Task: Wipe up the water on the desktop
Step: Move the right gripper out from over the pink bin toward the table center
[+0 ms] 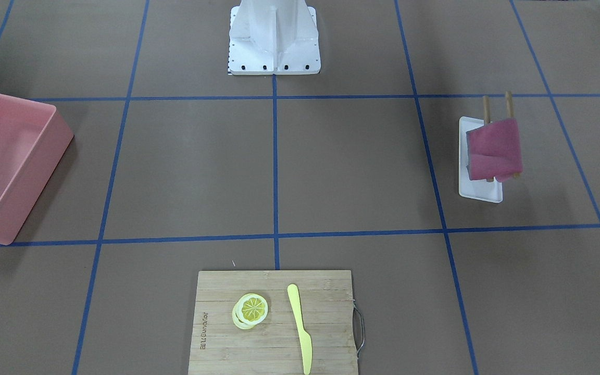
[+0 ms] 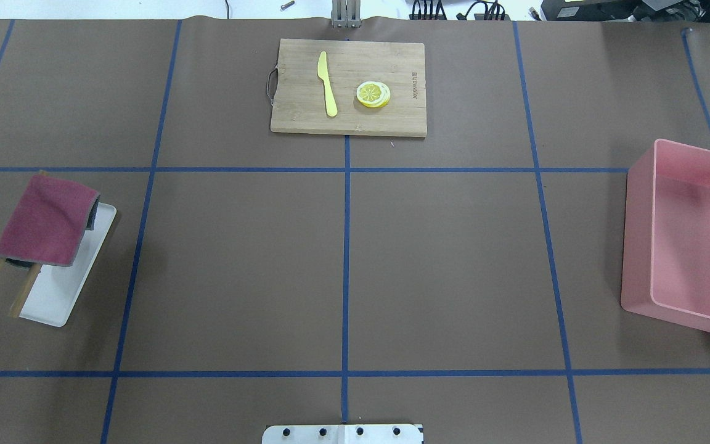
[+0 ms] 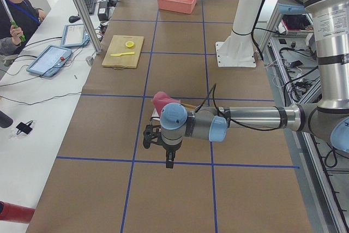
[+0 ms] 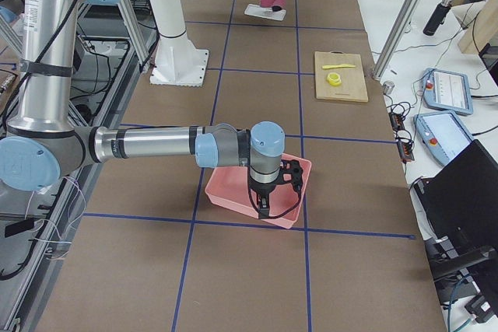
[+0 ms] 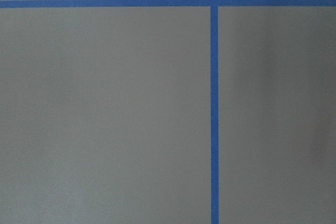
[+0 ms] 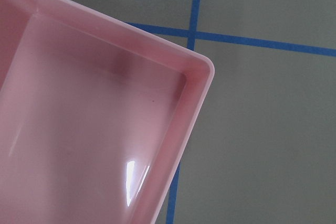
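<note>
The desktop (image 2: 441, 265) is a matte brown top squared off by blue tape; I see no water on it in any view. A magenta cloth (image 2: 44, 220) hangs over a wooden rack on a white tray (image 2: 59, 296), also in the front view (image 1: 494, 148). My left gripper (image 3: 158, 140) shows only in the left side view, hovering above the desktop near the cloth; I cannot tell if it is open or shut. My right gripper (image 4: 274, 192) shows only in the right side view, above the pink bin (image 4: 233, 190); I cannot tell its state either.
The pink bin (image 2: 638, 246) stands at the table's right end, its corner filling the right wrist view (image 6: 199, 77). A bamboo cutting board (image 2: 392, 68) at the far edge carries a lemon slice (image 2: 373, 94) and a yellow knife (image 2: 328, 83). An operator (image 3: 16, 9) sits beyond.
</note>
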{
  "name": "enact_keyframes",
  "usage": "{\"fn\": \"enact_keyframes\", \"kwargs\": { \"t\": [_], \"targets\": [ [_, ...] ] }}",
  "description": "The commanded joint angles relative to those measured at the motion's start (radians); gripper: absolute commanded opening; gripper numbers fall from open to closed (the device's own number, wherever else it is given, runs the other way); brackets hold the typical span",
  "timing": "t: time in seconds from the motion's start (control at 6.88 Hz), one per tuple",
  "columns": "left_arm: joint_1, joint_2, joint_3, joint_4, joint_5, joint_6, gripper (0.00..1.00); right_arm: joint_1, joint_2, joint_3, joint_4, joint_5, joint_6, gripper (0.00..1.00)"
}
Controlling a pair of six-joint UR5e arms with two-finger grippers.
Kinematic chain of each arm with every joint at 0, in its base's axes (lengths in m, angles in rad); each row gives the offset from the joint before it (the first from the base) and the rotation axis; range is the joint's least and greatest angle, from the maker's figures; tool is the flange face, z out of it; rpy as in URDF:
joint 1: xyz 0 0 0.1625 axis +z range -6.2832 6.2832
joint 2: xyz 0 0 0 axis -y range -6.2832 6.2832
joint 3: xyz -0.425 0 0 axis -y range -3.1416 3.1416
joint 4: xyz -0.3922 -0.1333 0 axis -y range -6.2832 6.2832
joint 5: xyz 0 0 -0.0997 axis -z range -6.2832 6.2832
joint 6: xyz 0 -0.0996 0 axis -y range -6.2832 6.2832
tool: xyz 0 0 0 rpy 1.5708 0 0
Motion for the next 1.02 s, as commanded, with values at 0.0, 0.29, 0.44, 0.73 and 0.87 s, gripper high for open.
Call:
{"fn": "enact_keyframes", "kwargs": {
  "t": [0.0,0.29,0.44,0.73,0.87],
  "targets": [
    [0.000,0.001,-0.016,0.000,0.001,0.000,0.99,-0.001,0.000,0.023,-0.002,0.005,0.000,1.00],
    [-0.002,0.004,-0.046,0.000,-0.001,0.000,0.99,-0.015,-0.007,0.127,-0.003,0.024,0.000,1.00],
    [-0.002,0.001,-0.094,-0.001,-0.008,0.000,0.99,-0.015,0.012,0.184,0.002,0.029,0.011,1.00],
    [-0.003,-0.087,-0.104,-0.074,-0.008,-0.009,0.99,-0.015,0.030,0.215,-0.001,0.040,0.021,1.00],
    [-0.006,-0.094,-0.091,-0.116,-0.028,0.010,0.99,-0.014,0.018,0.227,0.003,0.043,0.023,1.00]
  ]
}}
